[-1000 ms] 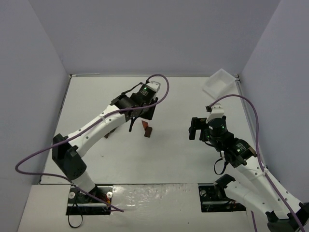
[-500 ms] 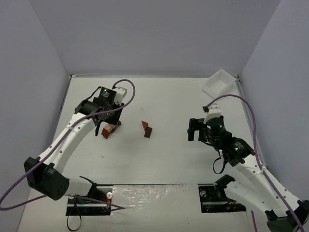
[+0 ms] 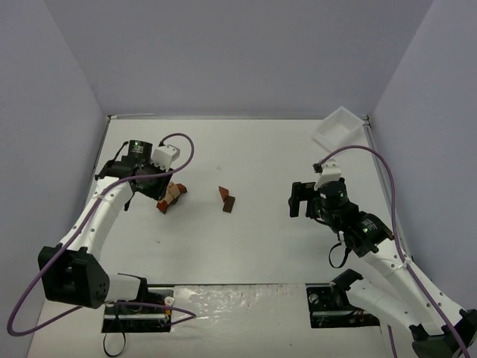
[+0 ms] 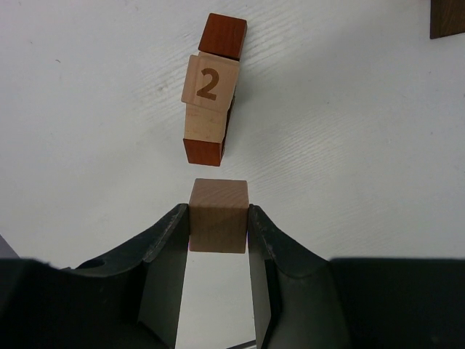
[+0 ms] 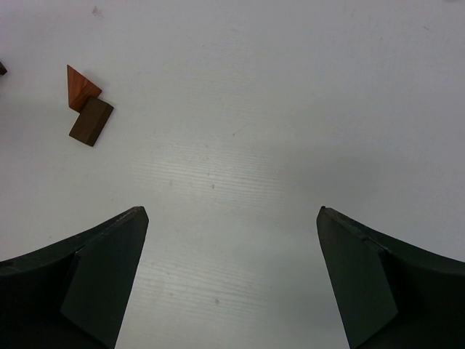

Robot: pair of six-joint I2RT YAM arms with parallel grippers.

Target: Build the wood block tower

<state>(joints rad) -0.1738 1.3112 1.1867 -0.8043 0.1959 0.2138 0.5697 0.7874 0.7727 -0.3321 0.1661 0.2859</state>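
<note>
The tower (image 4: 209,94) is a small cluster of blocks on the table: a pale cube printed "2" (image 4: 210,82) on red-brown (image 4: 223,35) and tan blocks. It also shows in the top view (image 3: 171,195). My left gripper (image 4: 218,217) is shut on a plain tan cube (image 4: 218,225), held just short of the cluster's near end; in the top view the gripper (image 3: 153,190) is left of the cluster. My right gripper (image 5: 229,218) is open and empty over bare table, also seen in the top view (image 3: 299,200). A red-brown wedge (image 5: 81,87) and a dark brown block (image 5: 91,121) lie together mid-table (image 3: 227,199).
A white plastic tray (image 3: 335,128) leans at the back right corner. Purple-grey walls close the table on three sides. A dark brown block edge (image 4: 447,18) shows at the top right of the left wrist view.
My left arm has swung from the two middle blocks leftward to the cluster at the left, then drawn back a little. The right arm has not moved.
</note>
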